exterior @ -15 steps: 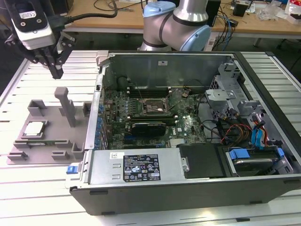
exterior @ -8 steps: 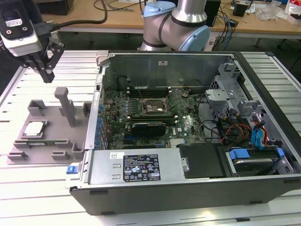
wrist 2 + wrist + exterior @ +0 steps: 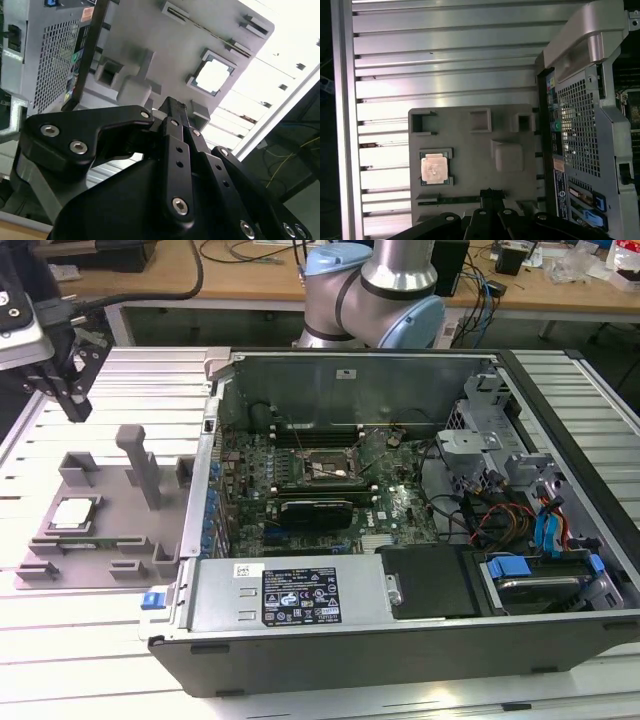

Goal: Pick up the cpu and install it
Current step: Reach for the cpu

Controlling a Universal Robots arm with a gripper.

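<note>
1. Closest to the wrist cameras is the hand [image 3: 174, 104]. It is built of black jointed links held with bright bolts, and its fingers are drawn together with nothing between them.
2. In the exterior view the hand [image 3: 78, 408] hangs above the bench [image 3: 100, 640], over the far end of the grey tray [image 3: 120, 525] and apart from the chip.
3. The cpu [image 3: 434, 167] lies flat in a square pocket of that tray, to the exterior view's left of the open computer case [image 3: 350, 380]. It is a thin square with a shiny silver-grey lid and a dark green rim.
4. We judge the step in hand to be the reach for the cpu. To do it well, the fingers have to part, come down square to the chip's sides and take it by the edges. The lid looks smooth and slippery, and the chip sits low in its pocket.
5. The tray is matte moulded plastic with pockets and upright posts. The tall post [image 3: 140, 465] stands near the cpu, so we would keep clear of it.
6. The bench is ribbed aluminium slats that reflect the light.
7. Farthest off, inside the sheet-metal case, the black socket [image 3: 325, 468] sits on the green board, well apart from the cpu.
</note>
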